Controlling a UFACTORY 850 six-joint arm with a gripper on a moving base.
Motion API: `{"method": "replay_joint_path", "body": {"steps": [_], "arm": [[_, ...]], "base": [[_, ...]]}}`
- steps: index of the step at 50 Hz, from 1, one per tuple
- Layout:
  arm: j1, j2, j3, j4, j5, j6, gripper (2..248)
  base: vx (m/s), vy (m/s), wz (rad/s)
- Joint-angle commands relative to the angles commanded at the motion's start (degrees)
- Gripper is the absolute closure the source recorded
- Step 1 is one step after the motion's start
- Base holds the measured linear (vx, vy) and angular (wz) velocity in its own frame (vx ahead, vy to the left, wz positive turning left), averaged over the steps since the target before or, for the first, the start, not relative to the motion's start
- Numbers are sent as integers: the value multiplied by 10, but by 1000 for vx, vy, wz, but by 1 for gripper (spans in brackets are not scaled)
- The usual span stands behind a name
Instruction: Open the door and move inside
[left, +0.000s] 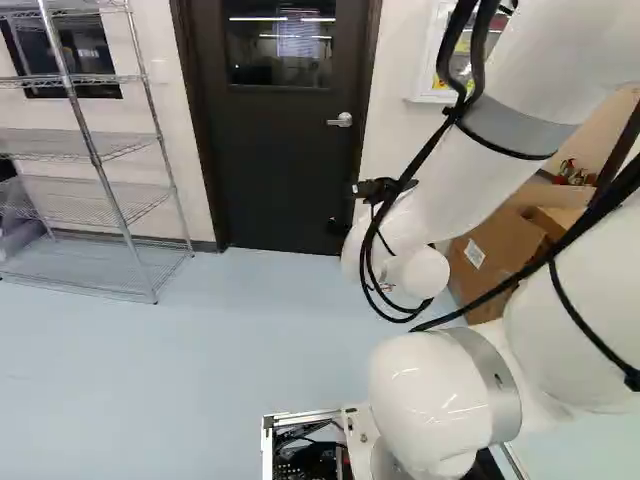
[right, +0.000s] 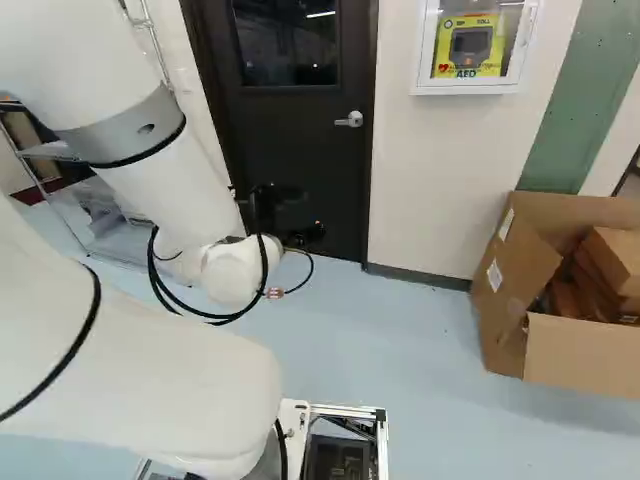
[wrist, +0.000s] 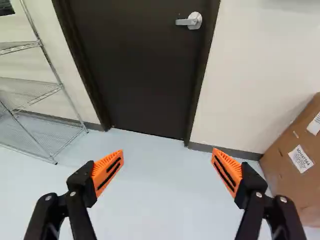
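left base view has the dark door (left: 270, 160) shut in its frame, with the tall wire shelf (left: 100, 205) standing to its left, and in the right base view an open cardboard box (right: 590, 355) sits to its right. the gripper (right: 308, 232) faces the door with its two fingers spread wide apart. ahead of them, the silver lever handle (wrist: 189, 21) lies level near the door edge on the box's side.

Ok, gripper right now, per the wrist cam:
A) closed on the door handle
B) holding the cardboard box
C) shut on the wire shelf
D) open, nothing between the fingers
D: the gripper's two orange pads stand wide apart, with only floor showing between them.
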Motion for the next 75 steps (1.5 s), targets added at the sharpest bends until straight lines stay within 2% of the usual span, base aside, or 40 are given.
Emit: {"method": "replay_joint_path", "body": {"steps": [61,75], "arm": [[0,0,0,0,0,0,3],[0,0,0,0,0,0,3]], "base": [[281,67,-32],[258,68,-261]]}}
